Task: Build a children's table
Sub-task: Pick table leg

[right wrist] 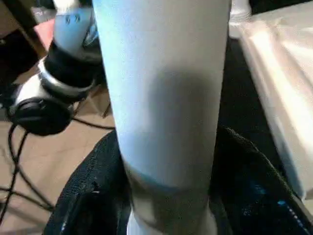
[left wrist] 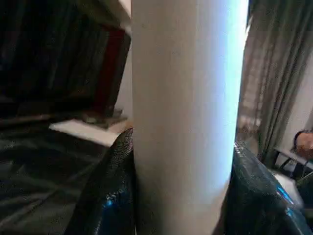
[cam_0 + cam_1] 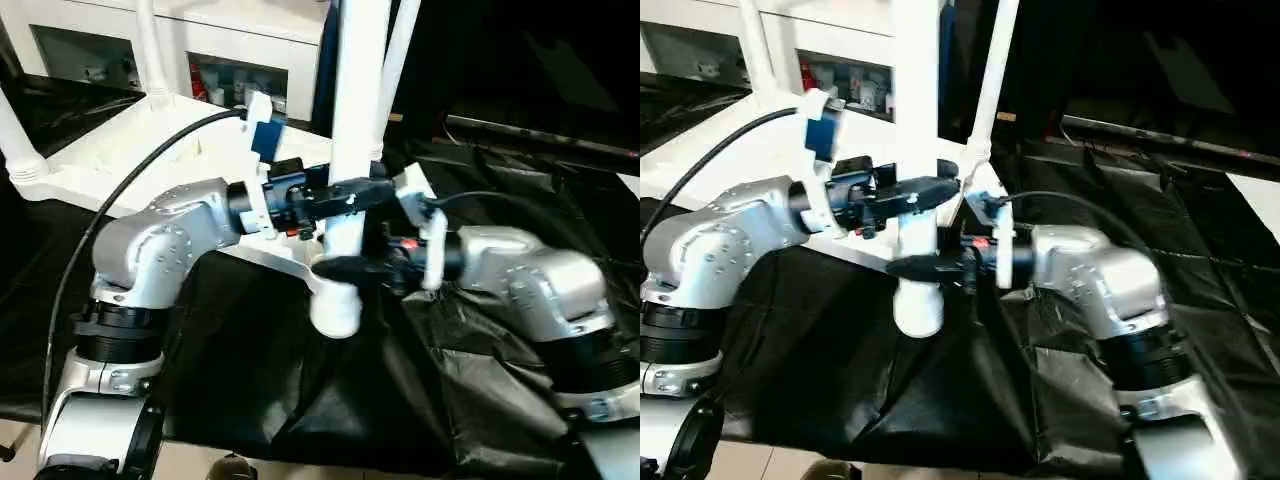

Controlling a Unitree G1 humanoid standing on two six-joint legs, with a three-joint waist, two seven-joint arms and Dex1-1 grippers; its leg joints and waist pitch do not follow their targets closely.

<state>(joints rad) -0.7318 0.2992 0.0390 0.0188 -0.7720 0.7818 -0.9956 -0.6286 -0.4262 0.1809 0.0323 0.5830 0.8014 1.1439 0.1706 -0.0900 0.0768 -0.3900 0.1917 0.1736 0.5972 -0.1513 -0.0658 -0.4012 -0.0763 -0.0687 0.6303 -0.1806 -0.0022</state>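
The white tabletop (image 3: 120,150) lies underside up on a black sheet. An upright white leg (image 3: 358,100) is held in the air close to its near corner socket (image 3: 335,310). My left gripper (image 3: 345,195) is shut on this leg from the left, higher up. In the left wrist view its fingers (image 2: 110,196) press both sides of the leg (image 2: 186,117). My right gripper (image 3: 340,268) holds the same leg lower down, just above its lower end. In the right wrist view its fingers (image 1: 88,196) hug the leg (image 1: 166,98).
Three more legs stand upright in the other sockets: one at the far left (image 3: 150,50), one at the left edge (image 3: 12,140) and one behind the held leg (image 3: 400,50). A white cabinet (image 3: 240,40) stands at the back. The black sheet (image 3: 500,200) covers the table's right side.
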